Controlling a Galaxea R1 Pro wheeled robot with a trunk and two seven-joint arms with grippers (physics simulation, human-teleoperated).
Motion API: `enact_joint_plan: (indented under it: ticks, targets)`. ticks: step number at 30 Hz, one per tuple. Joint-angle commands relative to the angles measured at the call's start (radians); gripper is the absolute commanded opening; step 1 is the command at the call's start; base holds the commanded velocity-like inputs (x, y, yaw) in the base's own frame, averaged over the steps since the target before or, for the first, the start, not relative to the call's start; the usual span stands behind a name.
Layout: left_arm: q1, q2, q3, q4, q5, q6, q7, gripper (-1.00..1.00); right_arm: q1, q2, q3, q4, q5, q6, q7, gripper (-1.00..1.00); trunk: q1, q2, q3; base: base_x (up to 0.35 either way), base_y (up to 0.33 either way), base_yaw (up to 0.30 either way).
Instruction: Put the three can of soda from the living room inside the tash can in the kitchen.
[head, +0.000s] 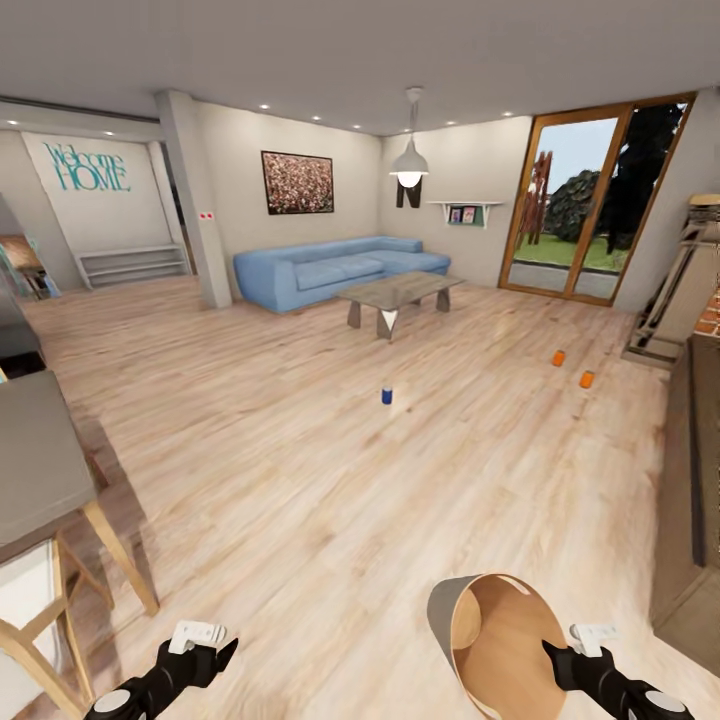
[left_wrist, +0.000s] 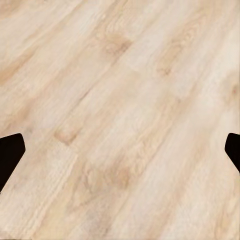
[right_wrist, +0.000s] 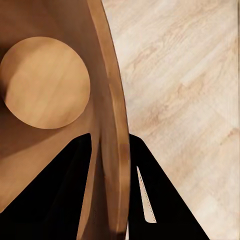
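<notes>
The living room (head: 330, 200) opens ahead over a broad pale wood floor (head: 330, 480), bare planks running from the robot out to the far walls. A blue sofa (head: 335, 268) stands against the wall at about 12 o'clock, with a low coffee table (head: 398, 293) just in front of it. A tall glass door (head: 585, 205) with a wooden frame fills the wall at 1 o'clock. A grey desk (head: 35, 455) on pale wooden legs juts in at 9 o'clock, and a dark cabinet (head: 690, 480) lines the edge at 3 o'clock; the way between them is wide.

The tash can (head: 495, 640) is tilted at 5 o'clock, its mouth turned toward the camera, showing a brown inside with nothing in it. The right end effector (head: 560, 660) is clamped on its rim; the right wrist view shows one finger (right_wrist: 60, 190) inside the wall and the other outside. The left end effector (head: 205, 655) hangs at 7 o'clock over bare floor with its fingers spread wide, holding nothing.

The three can of soda stand upright on the floor: the blue can (head: 387, 396) near 12 o'clock, well short of the table, and the two orange cans (head: 558, 358) (head: 586, 379) near each other at 1 o'clock, close to the cabinet's far end.
</notes>
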Motion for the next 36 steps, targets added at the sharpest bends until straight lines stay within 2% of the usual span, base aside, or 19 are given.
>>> enact_joint_plan:
  ticks: [1,21,36]
  targets:
    - [0.0,0.0,0.0,0.0,0.0,0.0,0.0,1.0,-0.001,0.0,-0.002,-0.002,-0.007,0.0,0.004,-1.0,0.0,0.0,0.0,0.323,0.0,-0.173]
    - [0.0,-0.001,0.0,0.0,-0.001,0.0,0.0,1.0,-0.001,0.0,-0.003,-0.002,-0.008,0.0,0.004,-1.0,0.0,0.0,0.005,0.32,-0.045,-0.237]
    - [-0.001,0.0,0.0,0.0,0.0,0.001,0.0,1.0,-0.001,0.0,-0.001,-0.001,-0.007,0.0,0.002,-1.0,0.0,0.0,0.006,0.318,-0.04,-0.029]
